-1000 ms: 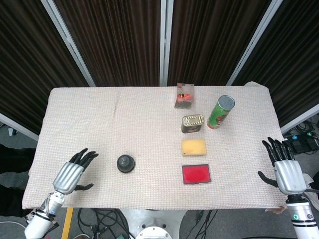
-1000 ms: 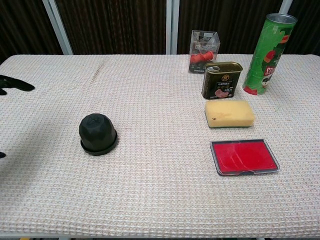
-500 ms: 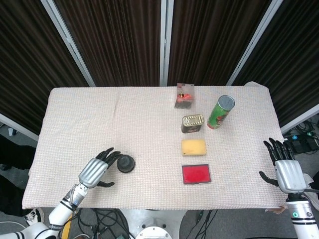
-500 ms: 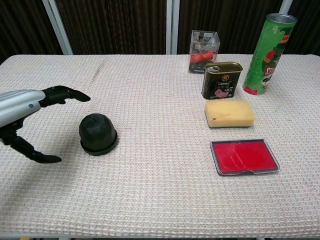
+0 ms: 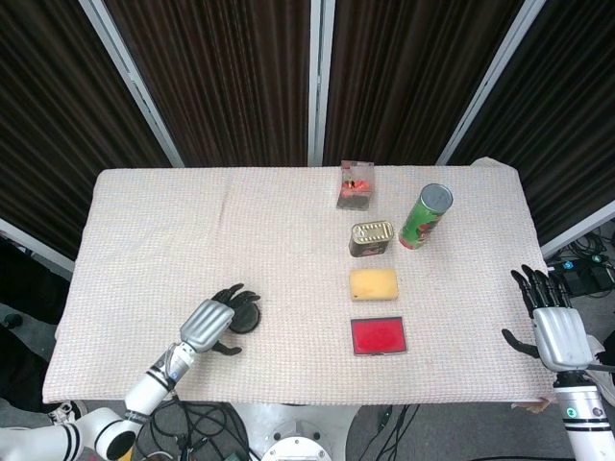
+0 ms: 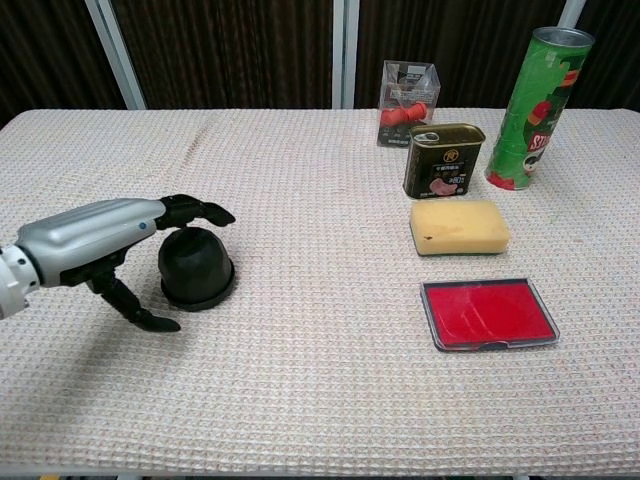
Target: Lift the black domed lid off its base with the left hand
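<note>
The black domed lid (image 6: 195,262) sits on its flat black base (image 6: 203,298) at the table's front left. In the head view most of the lid (image 5: 249,317) shows past my fingers. My left hand (image 6: 105,240) (image 5: 213,323) hovers over the dome's left side, fingers spread above its top and the thumb low in front, holding nothing. My right hand (image 5: 555,331) hangs open past the table's right front corner, far from the lid.
On the right half stand a green chip tube (image 6: 534,110), a dark tin can (image 6: 443,160), a clear box with red contents (image 6: 408,92), a yellow sponge (image 6: 459,227) and a red tray (image 6: 488,313). The cloth-covered table (image 6: 300,180) stretches behind the lid.
My left hand has moved right across the table from the left edge until its fingers reach over the black lid. The lid and the right hand have stayed put.
</note>
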Robot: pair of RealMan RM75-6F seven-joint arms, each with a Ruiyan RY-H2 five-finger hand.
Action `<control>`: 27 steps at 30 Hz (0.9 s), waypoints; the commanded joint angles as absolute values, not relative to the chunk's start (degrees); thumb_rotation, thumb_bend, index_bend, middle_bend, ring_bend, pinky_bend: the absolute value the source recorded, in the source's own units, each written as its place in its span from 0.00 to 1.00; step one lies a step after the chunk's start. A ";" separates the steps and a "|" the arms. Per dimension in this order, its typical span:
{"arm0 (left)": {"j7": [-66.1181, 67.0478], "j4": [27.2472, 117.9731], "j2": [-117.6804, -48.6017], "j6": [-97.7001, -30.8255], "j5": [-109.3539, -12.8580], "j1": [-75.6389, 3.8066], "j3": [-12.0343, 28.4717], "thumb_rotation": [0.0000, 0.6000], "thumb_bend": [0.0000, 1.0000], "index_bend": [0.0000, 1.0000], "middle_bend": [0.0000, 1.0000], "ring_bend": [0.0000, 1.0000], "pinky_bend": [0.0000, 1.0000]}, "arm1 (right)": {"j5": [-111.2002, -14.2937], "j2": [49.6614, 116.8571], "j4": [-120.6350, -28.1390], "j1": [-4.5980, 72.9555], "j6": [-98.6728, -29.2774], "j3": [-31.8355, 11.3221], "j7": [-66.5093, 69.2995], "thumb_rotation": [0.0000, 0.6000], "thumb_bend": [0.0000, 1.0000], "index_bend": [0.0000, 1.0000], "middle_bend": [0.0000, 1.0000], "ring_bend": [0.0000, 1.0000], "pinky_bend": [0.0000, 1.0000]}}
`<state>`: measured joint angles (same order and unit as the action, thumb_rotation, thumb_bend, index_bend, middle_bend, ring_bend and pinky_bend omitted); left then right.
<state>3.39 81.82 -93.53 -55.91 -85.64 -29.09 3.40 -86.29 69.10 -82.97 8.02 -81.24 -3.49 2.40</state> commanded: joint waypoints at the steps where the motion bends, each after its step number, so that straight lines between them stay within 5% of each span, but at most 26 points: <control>1: 3.37 80.58 -94.47 -54.79 -84.61 -30.31 3.99 1.00 0.02 0.12 0.12 0.00 0.16 | -86.27 69.11 -82.93 7.98 -81.35 -3.52 2.42 1.00 0.10 0.00 0.02 0.00 0.00; 27: 0.38 74.70 -96.92 -55.46 -82.73 -32.44 3.10 1.00 0.02 0.12 0.18 0.00 0.16 | -85.73 69.49 -82.63 8.12 -80.90 -3.55 1.86 1.00 0.10 0.00 0.02 0.00 0.00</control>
